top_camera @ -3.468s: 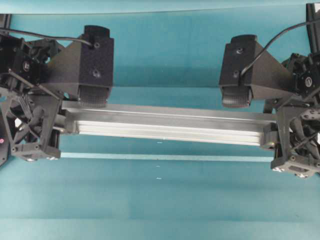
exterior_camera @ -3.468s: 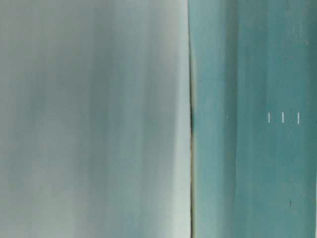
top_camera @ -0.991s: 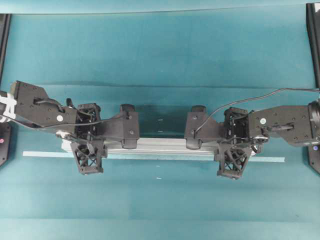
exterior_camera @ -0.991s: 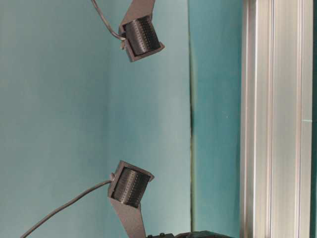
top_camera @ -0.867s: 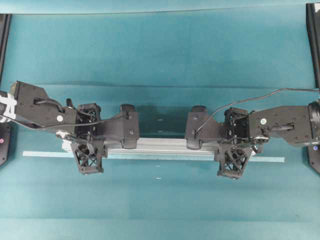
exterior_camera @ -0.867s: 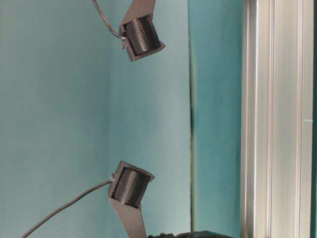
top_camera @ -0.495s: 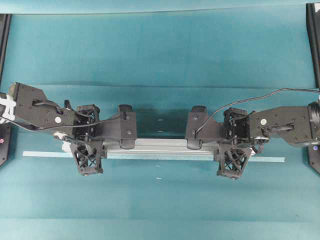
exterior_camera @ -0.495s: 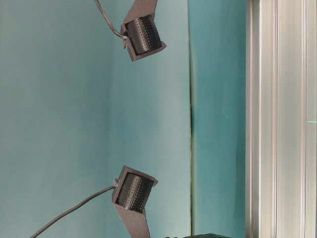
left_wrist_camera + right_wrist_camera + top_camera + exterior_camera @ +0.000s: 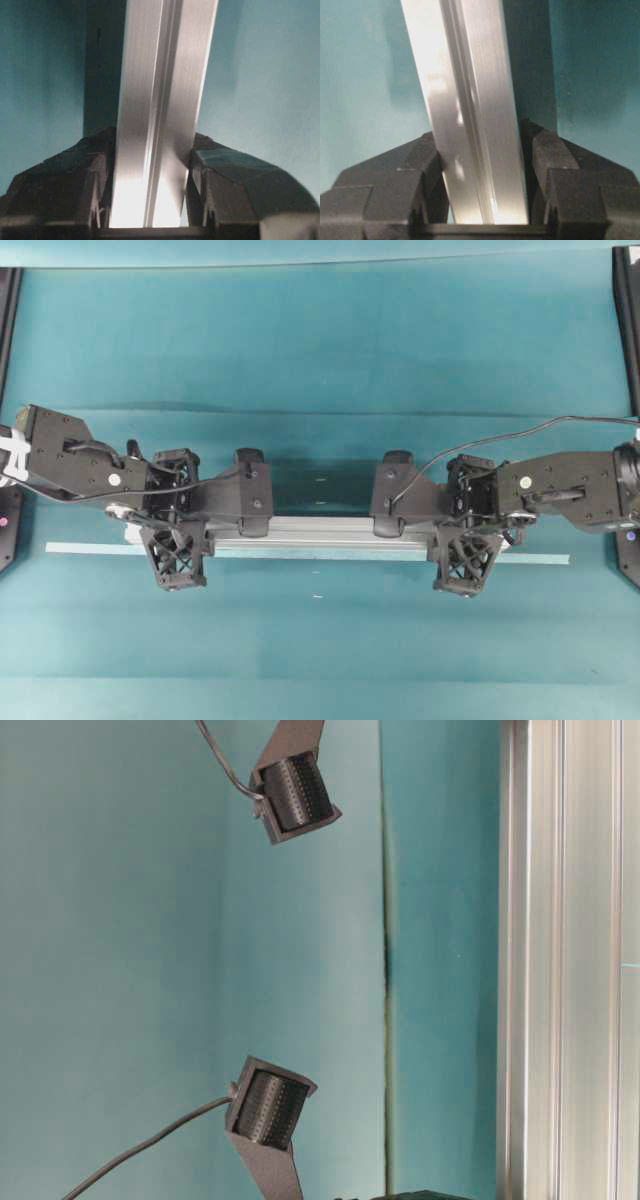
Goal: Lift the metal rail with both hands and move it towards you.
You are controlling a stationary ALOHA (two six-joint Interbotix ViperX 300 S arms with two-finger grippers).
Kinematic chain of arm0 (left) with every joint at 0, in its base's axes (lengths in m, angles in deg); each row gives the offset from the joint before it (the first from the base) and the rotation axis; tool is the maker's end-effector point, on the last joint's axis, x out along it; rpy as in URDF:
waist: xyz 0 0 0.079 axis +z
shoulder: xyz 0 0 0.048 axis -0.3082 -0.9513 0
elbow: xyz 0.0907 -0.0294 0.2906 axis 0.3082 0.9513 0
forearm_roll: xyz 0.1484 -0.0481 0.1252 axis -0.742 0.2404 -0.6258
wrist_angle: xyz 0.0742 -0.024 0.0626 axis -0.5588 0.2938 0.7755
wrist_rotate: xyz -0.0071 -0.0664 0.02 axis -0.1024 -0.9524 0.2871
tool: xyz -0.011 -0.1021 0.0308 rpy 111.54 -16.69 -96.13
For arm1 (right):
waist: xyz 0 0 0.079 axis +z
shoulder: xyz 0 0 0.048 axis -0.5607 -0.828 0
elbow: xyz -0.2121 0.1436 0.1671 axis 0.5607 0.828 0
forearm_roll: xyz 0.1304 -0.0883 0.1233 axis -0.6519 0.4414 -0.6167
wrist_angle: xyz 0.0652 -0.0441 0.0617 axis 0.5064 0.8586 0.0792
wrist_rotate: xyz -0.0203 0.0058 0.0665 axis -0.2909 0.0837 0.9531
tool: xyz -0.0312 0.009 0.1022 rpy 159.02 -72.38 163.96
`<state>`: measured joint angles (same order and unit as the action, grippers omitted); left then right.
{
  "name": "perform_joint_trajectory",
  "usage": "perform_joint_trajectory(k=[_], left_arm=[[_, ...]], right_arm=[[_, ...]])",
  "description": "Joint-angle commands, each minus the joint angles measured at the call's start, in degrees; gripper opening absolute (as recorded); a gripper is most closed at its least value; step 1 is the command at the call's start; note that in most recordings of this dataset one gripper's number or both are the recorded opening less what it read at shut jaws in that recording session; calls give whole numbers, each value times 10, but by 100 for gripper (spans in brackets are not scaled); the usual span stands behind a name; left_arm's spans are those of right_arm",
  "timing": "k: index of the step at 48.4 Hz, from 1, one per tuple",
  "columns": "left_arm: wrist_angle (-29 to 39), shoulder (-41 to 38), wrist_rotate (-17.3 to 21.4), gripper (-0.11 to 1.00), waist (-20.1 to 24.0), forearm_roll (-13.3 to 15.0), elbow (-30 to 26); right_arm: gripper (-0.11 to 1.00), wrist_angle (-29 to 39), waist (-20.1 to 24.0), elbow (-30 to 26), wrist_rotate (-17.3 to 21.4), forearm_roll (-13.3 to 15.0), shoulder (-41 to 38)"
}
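The metal rail (image 9: 320, 530), a grooved silver bar, lies crosswise in the middle of the teal table in the overhead view. My left gripper (image 9: 172, 530) is shut on its left end and my right gripper (image 9: 468, 530) on its right end. In the left wrist view the rail (image 9: 160, 100) runs up between the black fingers (image 9: 75, 190), which press on both of its sides. The right wrist view shows the same grip on the rail (image 9: 465, 100) by the gripper (image 9: 485, 200). At table level the rail (image 9: 570, 960) fills the right edge. Whether it touches the table I cannot tell.
A thin pale-blue tape strip (image 9: 90, 548) runs just in front of the rail and sticks out past both ends. Black frame posts stand at the far left (image 9: 8, 300) and far right (image 9: 625, 300). Small white marks (image 9: 318, 595) dot the cloth.
Both arms have come down with the rail, and the rail has shifted to the right edge in the table-level view. Both grips are unchanged.
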<state>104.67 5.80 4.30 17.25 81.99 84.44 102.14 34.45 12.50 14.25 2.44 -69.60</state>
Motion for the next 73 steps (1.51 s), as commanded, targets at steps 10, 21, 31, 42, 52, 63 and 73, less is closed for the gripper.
perform_joint_trajectory(k=[10,21,31,42,52,63,73], left_arm=[[-6,6,-36,28,15,3,-4],[-7,5,-34,28,22,2,-3],[-12,6,-33,28,22,2,4],[-62,11,-33,28,21,2,19],[-66,10,-33,28,19,2,19],[-69,11,-33,28,15,2,20],[-71,11,-36,32,16,2,20]], right_arm=[[43,-10,-14,-3,11,-3,1],[43,-11,-14,0,11,-3,0],[43,-10,-14,2,11,-3,-1],[43,-9,-14,3,11,-6,-1],[43,-16,-11,3,13,-10,-1],[43,-18,-10,4,15,-16,-1],[42,-18,-8,4,17,-20,-1]])
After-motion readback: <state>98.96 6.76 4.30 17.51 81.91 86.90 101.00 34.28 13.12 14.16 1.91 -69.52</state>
